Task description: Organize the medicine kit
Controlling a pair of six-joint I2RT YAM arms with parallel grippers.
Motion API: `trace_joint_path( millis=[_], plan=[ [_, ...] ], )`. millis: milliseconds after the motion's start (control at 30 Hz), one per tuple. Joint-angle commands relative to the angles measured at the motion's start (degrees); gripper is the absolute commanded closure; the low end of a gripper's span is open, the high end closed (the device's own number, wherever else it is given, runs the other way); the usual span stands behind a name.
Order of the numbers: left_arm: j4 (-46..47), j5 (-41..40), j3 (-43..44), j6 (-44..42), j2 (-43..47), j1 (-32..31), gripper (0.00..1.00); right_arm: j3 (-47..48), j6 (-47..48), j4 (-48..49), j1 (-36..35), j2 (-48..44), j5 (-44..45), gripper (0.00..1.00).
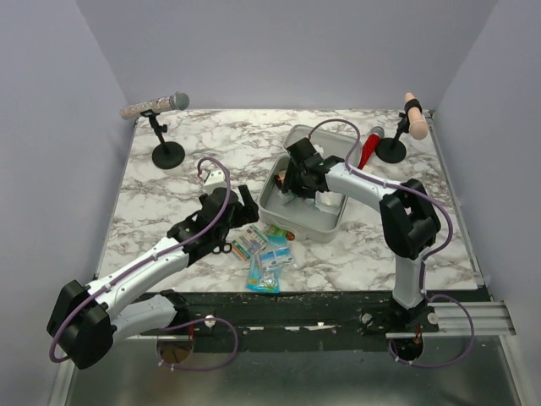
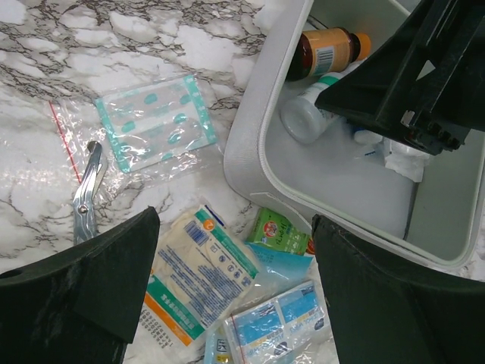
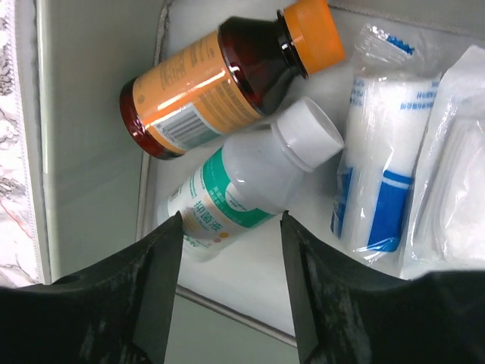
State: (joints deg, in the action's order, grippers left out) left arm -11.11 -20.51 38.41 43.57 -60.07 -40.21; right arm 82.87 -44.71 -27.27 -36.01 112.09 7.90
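Black right claw (image 3: 231,224) — spread, angled into medicine kit (image 1: 308,227), above white bottle (image 3: 250,178)

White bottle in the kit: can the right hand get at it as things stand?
Probably yes. The right hand hangs open right above the white bottle, with nothing covering it. The brown bottle lies against one side, so it may get nudged in a grasp.

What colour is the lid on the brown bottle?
Orange. The cap on the brown bottle shows best in the right wrist view.
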Motion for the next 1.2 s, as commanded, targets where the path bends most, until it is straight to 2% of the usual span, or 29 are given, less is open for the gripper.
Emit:
trace_joint_path(
  millis=[0,267,433,600,800,1000,1167],
  plan=[
    [1.3,0.3,-0.8,0.4,1.5,0.2,0.07,0.4,5.8,-3.6,0.7,2.4,2.8,0.41],
    [1.7,1.1,-1.0,0.5,0.7,0.1,0.07,-3.3,13.3,-3.8,0.7,-2.4,9.6,0.43],
    [2.1,1.9,-0.8,0.9,-0.1,0.1,0.07,-2.1,12.1,-4.4,0.7,-4.3,6.9,0.30],
    [1.6,1.8,-0.5,0.8,0.1,0.0,0.07,0.5,10.3,-4.3,0.7,-7.0,5.0,0.26],
    [1.6,1.7,-0.5,0.5,0.3,0.0,0.07,5.6,10.3,-3.9,0.8,-6.5,7.6,0.27],
    [1.1,1.5,-0.4,0.5,0.1,0.0,0.07,12.6,11.2,-5.0,1.8,0.7,8.9,0.43],
    [0.9,1.0,-0.6,0.2,0.4,0.1,0.07,15.7,10.0,-5.3,2.3,3.7,6.8,0.39]
  ],
)
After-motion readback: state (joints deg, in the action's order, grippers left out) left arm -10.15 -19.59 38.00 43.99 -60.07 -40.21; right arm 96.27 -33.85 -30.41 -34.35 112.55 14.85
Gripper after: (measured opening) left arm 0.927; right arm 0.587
